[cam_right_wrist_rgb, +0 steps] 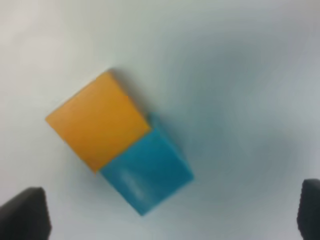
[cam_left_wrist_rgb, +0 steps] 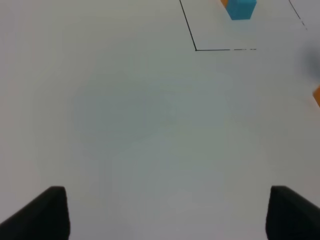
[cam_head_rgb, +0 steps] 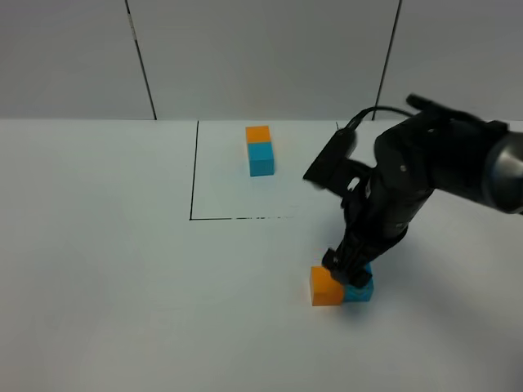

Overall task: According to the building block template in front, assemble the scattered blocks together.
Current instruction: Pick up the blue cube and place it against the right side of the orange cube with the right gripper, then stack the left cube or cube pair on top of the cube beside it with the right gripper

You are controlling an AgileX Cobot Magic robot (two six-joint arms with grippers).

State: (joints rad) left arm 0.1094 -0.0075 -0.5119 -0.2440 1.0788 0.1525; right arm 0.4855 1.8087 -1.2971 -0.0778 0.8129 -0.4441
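We see four cubes: the template pair [cam_head_rgb: 260,149] in the outlined box [cam_head_rgb: 193,171], one orange cube [cam_head_rgb: 326,287] touching one blue cube [cam_head_rgb: 362,291] under the right hand [cam_head_rgb: 344,267], spread wide and empty like the left hand [cam_left_wrist_rgb: 169,212].

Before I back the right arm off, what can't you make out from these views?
- Exterior high: the right gripper covers most of the cyan block, hiding its seam with the orange block.
- Right wrist: blurred, so it is unclear whether the two blocks sit flush.
- Left wrist: the template is cut off by the frame edge.
- Exterior high: the left gripper is out of frame.
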